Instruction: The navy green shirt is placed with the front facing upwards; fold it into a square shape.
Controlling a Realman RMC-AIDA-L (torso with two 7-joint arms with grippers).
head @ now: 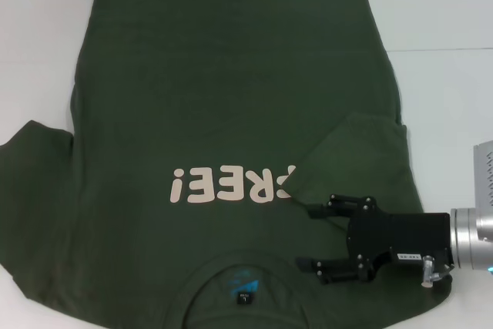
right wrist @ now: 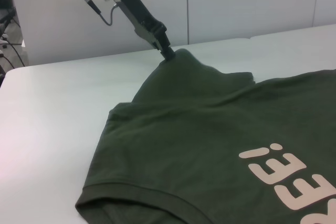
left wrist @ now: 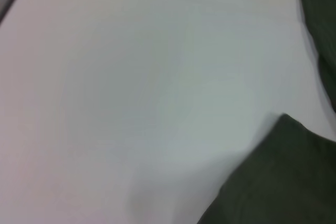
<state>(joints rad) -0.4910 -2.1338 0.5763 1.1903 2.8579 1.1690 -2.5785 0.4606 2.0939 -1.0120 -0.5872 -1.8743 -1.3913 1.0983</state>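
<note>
- The navy green shirt [head: 231, 136] lies flat on the white tabletop [head: 447, 90], front up, and covers most of the surface ahead of the robot.
- Its long axis runs from the robot outward: the round collar with its small blue label [head: 243, 276] is at the near edge, the hem at the far edge. The cream "FREE!" letters [head: 229, 184] read upside down from the head view.
- The sleeve on the robot's right is folded inward onto the chest, covering the first letter.
- The right pincer [head: 317, 238] hovers low over the shirt just beside that folded sleeve, between it and the collar, its fingers spread wide and holding nothing.
- In the right wrist view the left pincer [right wrist: 169, 55] pinches a raised peak of shirt fabric at the far side, its fingers closed on the cloth.
- Around the shirt only bare tabletop shows.
</note>
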